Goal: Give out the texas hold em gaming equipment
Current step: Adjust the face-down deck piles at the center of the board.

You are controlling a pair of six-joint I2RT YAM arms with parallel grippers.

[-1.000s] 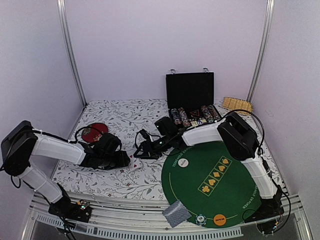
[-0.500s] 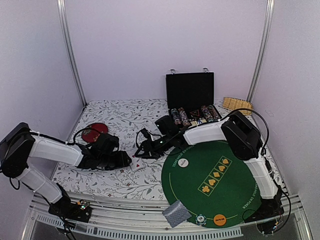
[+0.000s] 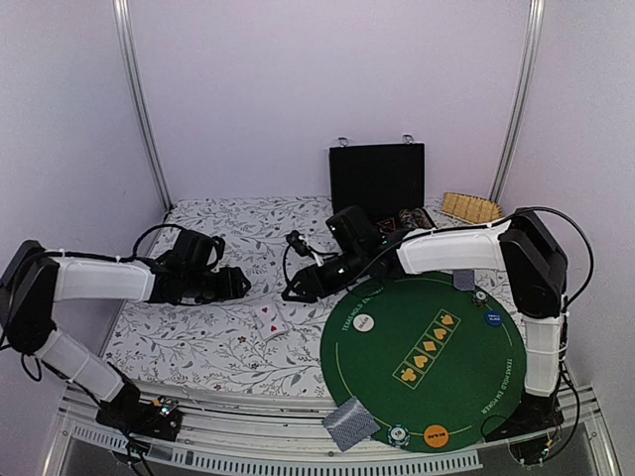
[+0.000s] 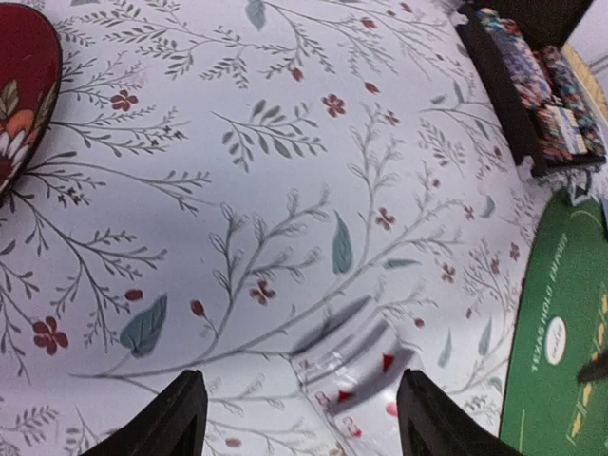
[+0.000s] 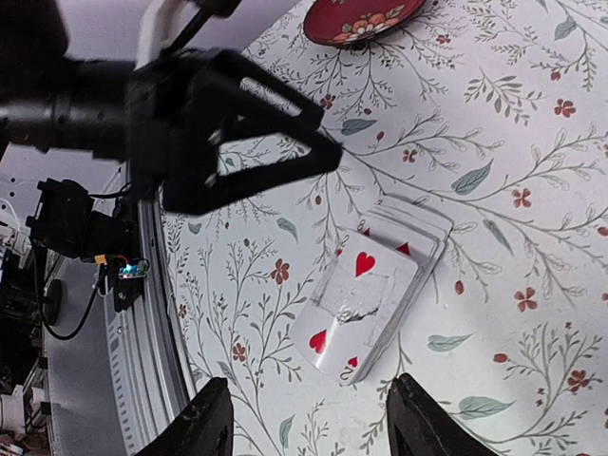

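My left tool (image 4: 302, 404) is open, its two fingers spread with nothing between them. It hangs over the floral surface (image 4: 237, 190), just above a small stack of face-up cards (image 4: 351, 375) with red pips, low in the left wrist frame. The red dish (image 4: 19, 85) sits at the upper left edge of that frame.

My right tool (image 5: 313, 399) is open as well and holds nothing. It looks down on the same cards, which lie slightly fanned at centre frame.

From overhead, the two tools face each other mid-frame with a gap between them, and the cards lie on the surface just below that gap. The green mat (image 3: 427, 367) fills the lower right and carries a white disc (image 3: 364, 322), a blue disc (image 3: 493, 318) and an orange disc (image 3: 435, 433). A striped chip (image 3: 399, 434) lies beside the orange disc. A blue-grey-backed deck (image 3: 349, 424) lies at the mat's lower left rim. The black case (image 3: 377, 178) stands open at upper centre.
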